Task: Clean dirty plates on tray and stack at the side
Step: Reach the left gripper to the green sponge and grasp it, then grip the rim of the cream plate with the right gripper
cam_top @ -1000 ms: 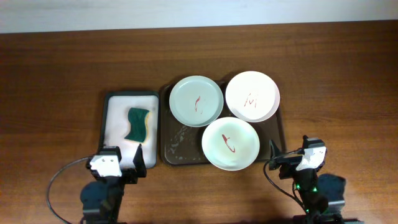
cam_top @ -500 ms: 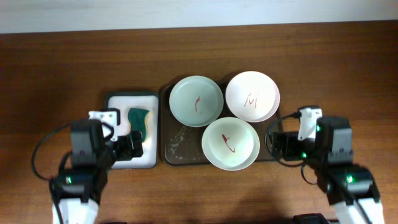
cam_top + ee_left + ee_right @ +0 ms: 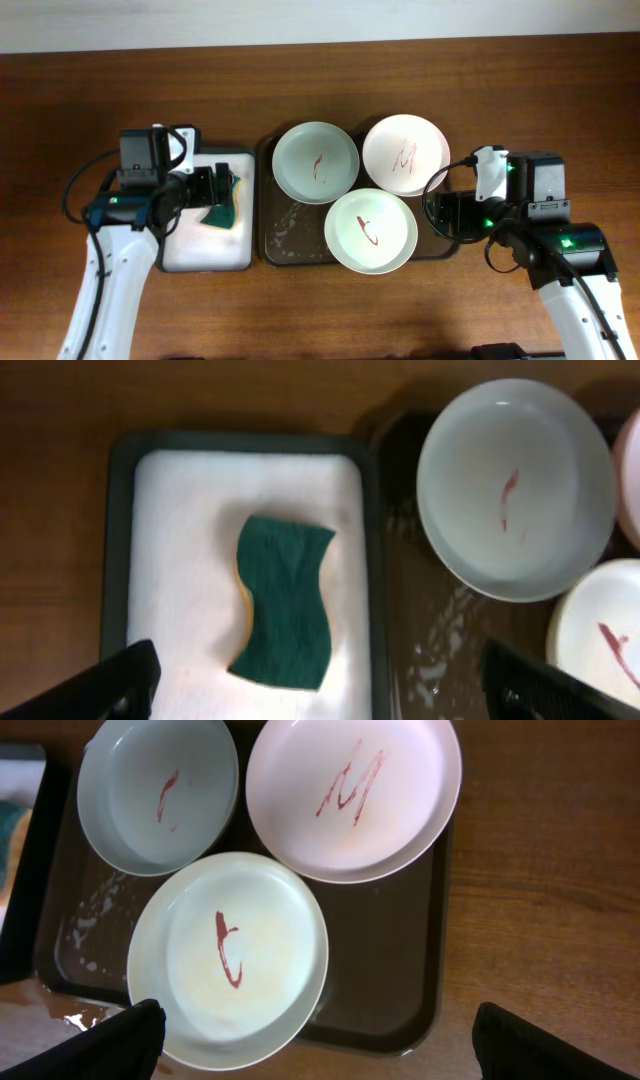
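Note:
Three plates with red scribbles lie on the dark brown tray [image 3: 285, 238]: a pale green plate [image 3: 316, 162] at back left, a pinkish white plate [image 3: 405, 154] at back right and a whitish plate [image 3: 370, 230] in front. My left gripper [image 3: 205, 187] is open and empty above the green sponge [image 3: 285, 600]. In the left wrist view the gripper [image 3: 320, 690] has the pale green plate [image 3: 515, 485] to its upper right. My right gripper [image 3: 445, 212] is open and empty at the tray's right edge. In the right wrist view the gripper [image 3: 320, 1045] is to the right of the whitish plate [image 3: 228, 960], with the pinkish plate [image 3: 352, 795] beyond.
A smaller white-lined tray [image 3: 205, 250] holds the sponge [image 3: 222, 200] just left of the brown tray. Soapy foam specks [image 3: 90, 915] lie on the brown tray's left part. Bare wooden table [image 3: 540, 110] surrounds both trays.
Both arms have lifted from the table's near edge and moved forward. The left gripper is now over the sponge tray, and the right gripper is at the brown tray's right edge.

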